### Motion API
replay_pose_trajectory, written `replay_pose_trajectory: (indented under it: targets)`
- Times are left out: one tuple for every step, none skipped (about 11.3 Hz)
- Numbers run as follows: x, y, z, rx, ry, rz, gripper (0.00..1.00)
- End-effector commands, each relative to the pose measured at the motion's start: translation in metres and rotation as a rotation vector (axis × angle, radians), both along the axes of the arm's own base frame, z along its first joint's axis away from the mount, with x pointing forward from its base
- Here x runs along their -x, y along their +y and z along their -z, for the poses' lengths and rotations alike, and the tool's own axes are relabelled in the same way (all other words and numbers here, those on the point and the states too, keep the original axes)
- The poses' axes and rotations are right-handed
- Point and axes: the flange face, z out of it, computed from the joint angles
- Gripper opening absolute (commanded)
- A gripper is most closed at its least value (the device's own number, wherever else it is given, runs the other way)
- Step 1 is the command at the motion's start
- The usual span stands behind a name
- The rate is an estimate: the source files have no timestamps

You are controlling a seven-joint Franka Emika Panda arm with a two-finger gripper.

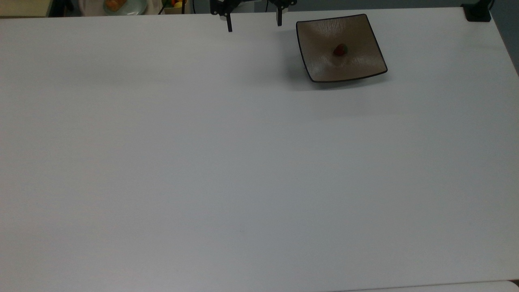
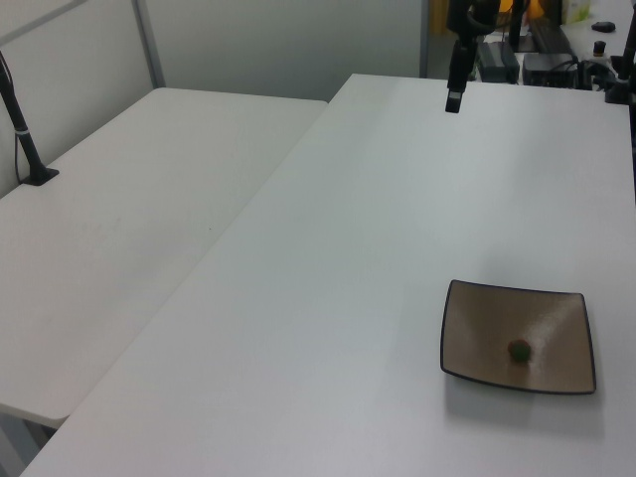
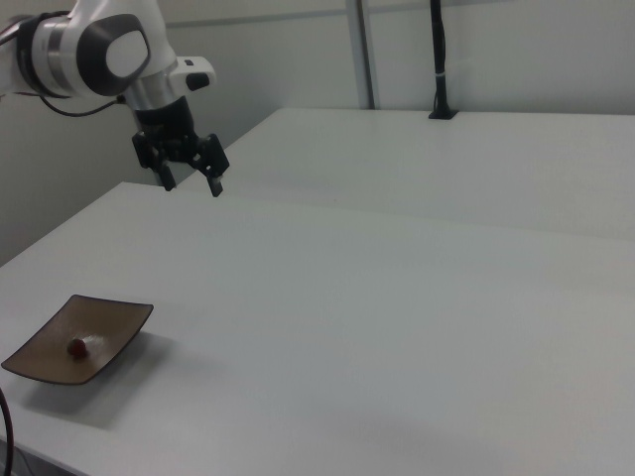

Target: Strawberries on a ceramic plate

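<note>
Strawberries status: the one strawberry is already sitting in the dip of the ceramic plate, so you're looking at a task that reads as basically done.
Table: big white top, and your plate sits close to the top view's far edge, toward its right.
Arm: white Panda, raised above the table at the right view's far left; my guess is it's parked up there to keep out of the plate's way.
Ceramic plate: square, brown-grey, dark rim, corners turned up. That shallow bowl shape is probably why the berry settles mid-plate instead of rolling off.
Gripper: fingers spread wide apart with nothing between them, hanging in the air to the top view's left of the plate, well apart from the berry.
Strawberry: tiny, red with a green cap, resting free, nothing touching it but the plate.
</note>
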Motion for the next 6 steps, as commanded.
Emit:
replay_pose_trajectory:
  targets:
    - [0.0012, -0.0077, -0.0004, -0.001, -0.012, -0.019, 1.0]
    - [0.0012, -0.0077, -0.0004, -0.002, -0.012, -0.017, 1.0]
    - [0.0015, -0.0077, -0.0014, -0.003, -0.015, -0.011, 1.0]
    - [0.001, -0.0076, -0.0007, -0.003, -0.014, -0.006, 1.0]
    - [0.0013, -0.0068, -0.0006, -0.003, -0.013, -0.008, 1.0]
    - [0.0013, -0.0068, -0.0006, -0.003, -0.013, -0.008, 1.0]
